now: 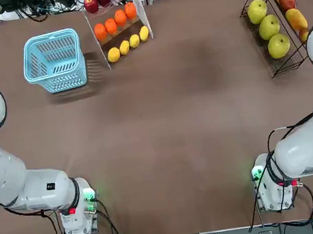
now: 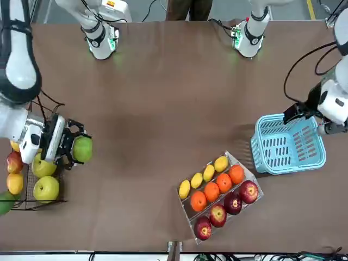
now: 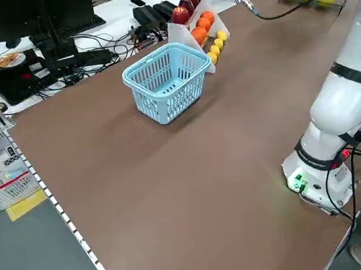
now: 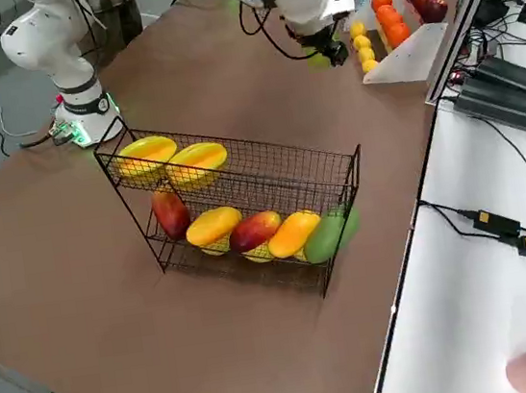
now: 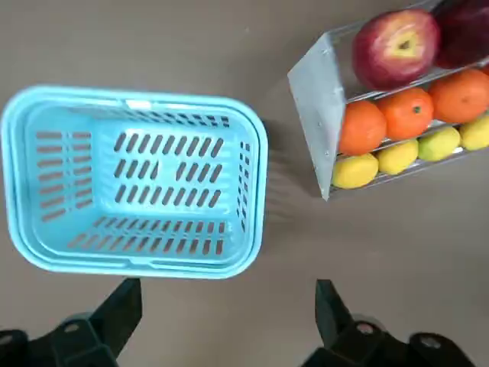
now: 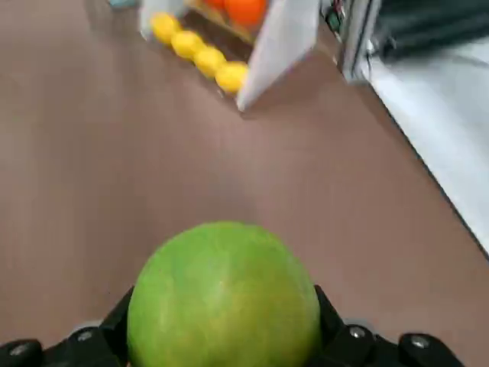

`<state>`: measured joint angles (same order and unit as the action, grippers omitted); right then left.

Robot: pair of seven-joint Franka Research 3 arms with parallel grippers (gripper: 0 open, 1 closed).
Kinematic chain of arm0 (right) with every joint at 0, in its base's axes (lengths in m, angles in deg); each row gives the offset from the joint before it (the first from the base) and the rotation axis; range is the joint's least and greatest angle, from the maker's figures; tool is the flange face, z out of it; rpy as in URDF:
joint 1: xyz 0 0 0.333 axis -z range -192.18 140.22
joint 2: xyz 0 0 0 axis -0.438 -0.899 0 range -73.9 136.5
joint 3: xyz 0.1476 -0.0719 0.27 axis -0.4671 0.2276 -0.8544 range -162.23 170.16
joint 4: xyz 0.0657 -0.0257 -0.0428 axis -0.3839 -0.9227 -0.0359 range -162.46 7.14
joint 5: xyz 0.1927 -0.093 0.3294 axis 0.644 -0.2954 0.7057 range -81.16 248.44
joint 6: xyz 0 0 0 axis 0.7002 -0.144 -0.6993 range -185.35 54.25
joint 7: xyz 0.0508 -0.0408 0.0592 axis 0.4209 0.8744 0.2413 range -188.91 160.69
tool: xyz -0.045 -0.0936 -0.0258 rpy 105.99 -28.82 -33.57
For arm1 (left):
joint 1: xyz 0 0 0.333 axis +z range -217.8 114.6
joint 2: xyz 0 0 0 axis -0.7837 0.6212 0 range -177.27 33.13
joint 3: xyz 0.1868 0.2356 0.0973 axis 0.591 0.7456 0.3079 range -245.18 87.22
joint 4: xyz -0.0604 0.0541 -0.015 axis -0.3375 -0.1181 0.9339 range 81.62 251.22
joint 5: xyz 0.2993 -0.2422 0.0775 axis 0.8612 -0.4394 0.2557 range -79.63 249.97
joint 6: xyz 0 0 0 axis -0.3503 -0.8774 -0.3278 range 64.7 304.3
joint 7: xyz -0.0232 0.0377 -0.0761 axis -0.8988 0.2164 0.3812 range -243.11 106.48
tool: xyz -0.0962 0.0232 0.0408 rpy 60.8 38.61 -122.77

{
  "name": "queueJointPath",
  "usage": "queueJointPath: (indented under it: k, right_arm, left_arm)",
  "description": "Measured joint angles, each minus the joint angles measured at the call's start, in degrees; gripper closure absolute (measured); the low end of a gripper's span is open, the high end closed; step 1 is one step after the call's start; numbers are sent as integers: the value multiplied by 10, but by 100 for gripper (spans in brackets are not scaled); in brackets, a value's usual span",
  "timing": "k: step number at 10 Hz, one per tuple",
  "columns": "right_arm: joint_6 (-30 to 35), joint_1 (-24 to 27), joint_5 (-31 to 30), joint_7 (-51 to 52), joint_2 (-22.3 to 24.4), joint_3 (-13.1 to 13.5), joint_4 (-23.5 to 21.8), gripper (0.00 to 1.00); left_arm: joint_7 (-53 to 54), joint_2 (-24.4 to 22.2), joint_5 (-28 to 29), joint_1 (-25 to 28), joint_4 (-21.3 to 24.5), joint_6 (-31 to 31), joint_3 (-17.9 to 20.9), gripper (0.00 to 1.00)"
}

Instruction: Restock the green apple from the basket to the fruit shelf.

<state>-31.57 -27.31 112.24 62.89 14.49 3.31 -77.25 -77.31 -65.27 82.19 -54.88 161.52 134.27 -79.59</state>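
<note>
Two arms were at work over the brown table (image 1: 169, 127). Nearest the robot's bases the surface was bare, and the action sat at the far end. On the robot's left, the left gripper (image 5: 228, 325) hovered above the basket (image 1: 54, 61), its fingers (image 5: 122, 310) spread wide with nothing between them, and the light blue basket stood upright with nothing in it. Just beside it sat the white stand (image 1: 119, 21), its rows of lemons, oranges and red apples all in place. Over on the robot's right, the right gripper (image 2: 73, 148) had the green apple (image 2: 82, 149) pinched firmly between its fingers, carried off the table and close beside the fruit shelf (image 2: 32, 179) at its far end. That black wire rack held its big yellow-green fruits (image 1: 269, 26) and orange-red ones.
</note>
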Motion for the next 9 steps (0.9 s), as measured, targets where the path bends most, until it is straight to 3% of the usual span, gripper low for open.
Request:
queueJointPath:
  k: [1, 3, 5, 9]
  right_arm:
    - [1, -6, -62, -52, 1, 0, 12, 11]
    - [19, -8, -127, -127, 1, 1, 21, 11]
    - [55, -7, -166, -215, 1, 9, 38, 11]
    - [169, -5, -221, -360, 2, 30, 92, 11]
  left_arm:
    - [30, -1, 0, 2, -18, -17, 0, 0]
    - [48, -2, 0, 4, -39, -69, 0, 0]
    - [49, -3, 0, 4, -43, -105, -3, 0]
    - [49, -4, 0, 5, -70, -111, 2, 0]
